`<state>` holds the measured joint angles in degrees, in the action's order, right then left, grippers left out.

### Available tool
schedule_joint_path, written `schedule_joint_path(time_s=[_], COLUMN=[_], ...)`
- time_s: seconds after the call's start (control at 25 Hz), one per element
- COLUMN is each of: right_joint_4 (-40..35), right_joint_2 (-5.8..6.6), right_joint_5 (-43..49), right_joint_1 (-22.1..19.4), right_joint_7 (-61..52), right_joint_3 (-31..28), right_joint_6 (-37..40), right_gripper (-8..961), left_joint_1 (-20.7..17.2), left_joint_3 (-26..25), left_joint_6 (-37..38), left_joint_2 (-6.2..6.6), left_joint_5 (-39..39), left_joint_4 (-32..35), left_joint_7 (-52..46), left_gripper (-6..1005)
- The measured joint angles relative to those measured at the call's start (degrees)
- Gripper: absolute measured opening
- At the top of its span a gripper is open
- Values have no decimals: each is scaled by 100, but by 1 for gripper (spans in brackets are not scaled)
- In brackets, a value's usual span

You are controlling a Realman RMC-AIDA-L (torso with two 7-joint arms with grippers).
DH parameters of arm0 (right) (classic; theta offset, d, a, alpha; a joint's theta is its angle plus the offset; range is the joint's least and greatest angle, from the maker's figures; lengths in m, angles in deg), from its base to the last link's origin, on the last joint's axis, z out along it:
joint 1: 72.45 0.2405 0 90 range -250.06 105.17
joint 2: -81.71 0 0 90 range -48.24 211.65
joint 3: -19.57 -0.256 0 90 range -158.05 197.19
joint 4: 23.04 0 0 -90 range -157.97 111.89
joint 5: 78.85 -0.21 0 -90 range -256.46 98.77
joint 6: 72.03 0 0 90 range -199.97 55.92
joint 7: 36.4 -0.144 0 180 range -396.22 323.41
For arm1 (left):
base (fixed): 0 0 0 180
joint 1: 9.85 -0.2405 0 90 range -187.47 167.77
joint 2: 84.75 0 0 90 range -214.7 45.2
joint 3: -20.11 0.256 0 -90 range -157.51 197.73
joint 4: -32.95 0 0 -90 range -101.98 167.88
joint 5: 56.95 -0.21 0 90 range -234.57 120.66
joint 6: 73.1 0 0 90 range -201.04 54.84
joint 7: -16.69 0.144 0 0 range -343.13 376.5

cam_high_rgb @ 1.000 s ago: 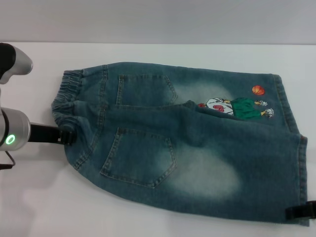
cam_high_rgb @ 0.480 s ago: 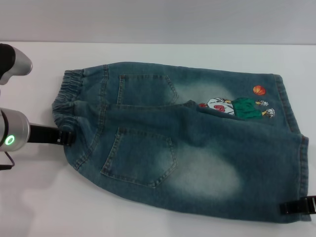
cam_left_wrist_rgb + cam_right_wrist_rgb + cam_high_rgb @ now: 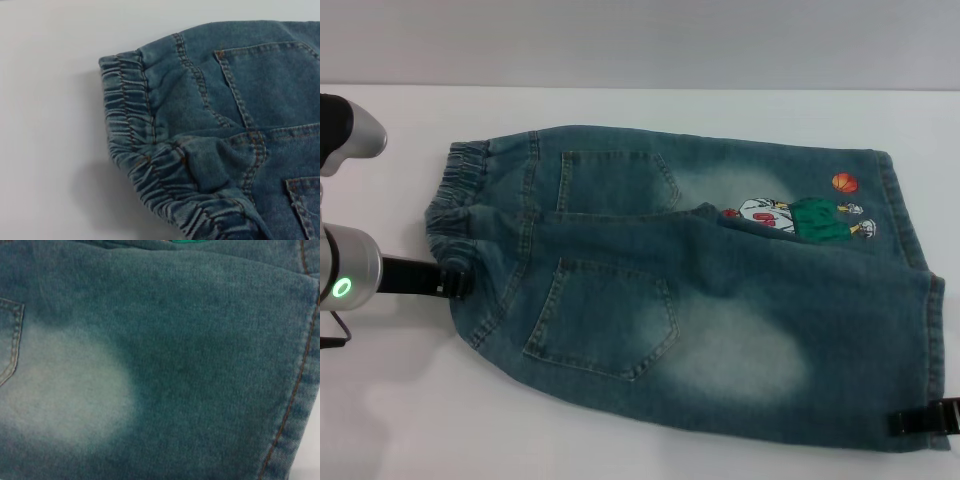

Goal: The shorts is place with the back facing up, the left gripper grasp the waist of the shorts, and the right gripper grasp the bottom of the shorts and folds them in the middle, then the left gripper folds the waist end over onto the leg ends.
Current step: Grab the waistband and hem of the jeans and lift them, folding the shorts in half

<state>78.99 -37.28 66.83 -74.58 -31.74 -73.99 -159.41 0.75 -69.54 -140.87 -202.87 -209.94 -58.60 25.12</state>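
The blue denim shorts lie flat, back up, with both patch pockets showing and the cartoon print on the far leg. My left gripper sits at the near corner of the gathered waist, shut on that band. The band bunches up there in the left wrist view. My right gripper lies across the hem at the bottom of the shorts, at the near leg's corner. The right wrist view is filled with that leg's denim and its stitched hem.
The white table runs all around the shorts. A pale wall rises behind its far edge. The left arm's silver elbow hangs over the table's left side.
My right gripper has barely moved at the near leg's hem. My left gripper has sunk slightly, and the waist corner has stayed in place.
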Motion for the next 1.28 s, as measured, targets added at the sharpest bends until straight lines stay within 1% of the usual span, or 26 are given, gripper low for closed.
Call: schedule_joint_path(time_s=[0.48, 0.68, 0.88, 1.12, 1.28], right_joint_4=[20, -38, -120, -206, -209], right_joint_2=[7, 10, 9, 9, 2], right_joint_5=[-25, -29, -40, -114, -129], right_joint_1=[22, 104, 185, 260, 296], right_joint_7=[306, 381, 436, 514, 525], right_joint_3=[-1, 55, 68, 136, 186], right_joint_6=[45, 46, 78, 234, 459], right_gripper=[529, 328, 100, 16, 25], left_joint_1=[19, 58, 76, 85, 85], left_joint_3=[0, -1, -23, -46, -46], left_joint_6=[10, 10, 10, 41, 92], left_joint_2=[-1, 4, 7, 5, 3], left_joint_5=[14, 23, 24, 26, 32], left_joint_4=[-12, -2, 8, 39, 39], left_joint_7=[0, -6, -11, -12, -16], left_gripper=[222, 221, 222, 222, 222])
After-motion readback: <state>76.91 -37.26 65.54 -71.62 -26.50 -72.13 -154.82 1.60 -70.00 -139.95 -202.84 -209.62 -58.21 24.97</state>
